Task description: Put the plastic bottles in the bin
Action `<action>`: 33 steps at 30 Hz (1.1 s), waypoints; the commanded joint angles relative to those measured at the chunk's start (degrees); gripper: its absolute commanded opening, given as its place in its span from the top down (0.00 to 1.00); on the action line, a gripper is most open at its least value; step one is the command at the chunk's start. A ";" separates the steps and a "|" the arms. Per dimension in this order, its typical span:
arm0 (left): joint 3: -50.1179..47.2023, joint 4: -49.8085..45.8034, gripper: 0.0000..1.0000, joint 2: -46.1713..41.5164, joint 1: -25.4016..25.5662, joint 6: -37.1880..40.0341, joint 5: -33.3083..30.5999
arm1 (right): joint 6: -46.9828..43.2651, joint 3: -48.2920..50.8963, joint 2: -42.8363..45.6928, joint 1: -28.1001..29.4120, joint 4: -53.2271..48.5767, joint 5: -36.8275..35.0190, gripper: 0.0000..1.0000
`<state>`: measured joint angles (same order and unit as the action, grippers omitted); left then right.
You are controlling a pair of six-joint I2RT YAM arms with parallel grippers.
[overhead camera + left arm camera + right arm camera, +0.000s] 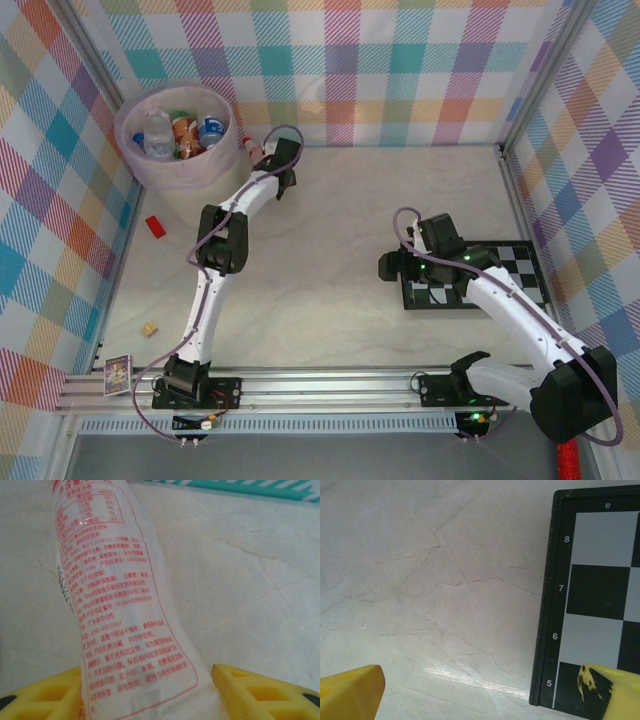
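Note:
The bin [139, 163], round and pale, stands at the far left corner with several plastic bottles [184, 132] inside, clear ones with blue and orange labels. Just right of it my left gripper [264, 156] is closing on a white bottle [250, 150] with a red cap. In the left wrist view that bottle [120, 605], covered in red print, runs up from between the yellow fingers [260, 690] of the left gripper [147, 675]. My right gripper [392, 265] stands open over bare table at the checkerboard's left edge. Nothing lies between the tips of the right gripper [480, 675].
A black-and-white checkerboard [500, 275] lies at the right, its numbered edge [547, 605] close to my right gripper. A small flat red block [155, 225], a tan cube [150, 327] and a card [117, 374] sit along the left side. Checked walls enclose the table.

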<state>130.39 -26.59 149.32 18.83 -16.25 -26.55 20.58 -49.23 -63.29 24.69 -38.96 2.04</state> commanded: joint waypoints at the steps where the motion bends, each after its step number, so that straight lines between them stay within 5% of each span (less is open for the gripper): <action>1: -3.52 2.03 0.48 -7.11 0.32 1.50 0.48 | 0.78 -2.41 -0.71 -0.25 0.71 1.27 0.01; 11: -28.35 14.74 0.51 -25.99 3.41 2.36 4.79 | 1.37 -2.49 -1.53 -0.25 1.28 2.50 0.01; 22: -43.72 11.18 0.49 -52.47 10.35 0.34 13.69 | 1.93 -3.10 -1.93 -0.23 2.59 3.84 0.01; 26: -46.83 1.61 0.50 -64.84 11.14 -2.07 18.54 | 1.34 -4.14 -2.05 -0.25 2.52 3.47 0.01; 29: -44.71 -9.29 0.49 -72.91 10.78 -1.46 16.49 | 0.89 -4.88 -3.01 -0.25 3.45 4.07 0.01; 33: -35.10 -26.40 0.49 -78.96 3.70 -0.12 23.79 | 0.97 -4.83 -4.43 -0.25 6.29 6.17 0.01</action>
<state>90.26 -37.89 72.79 26.98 -16.88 -7.99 21.82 -52.95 -66.78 24.69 -35.20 5.91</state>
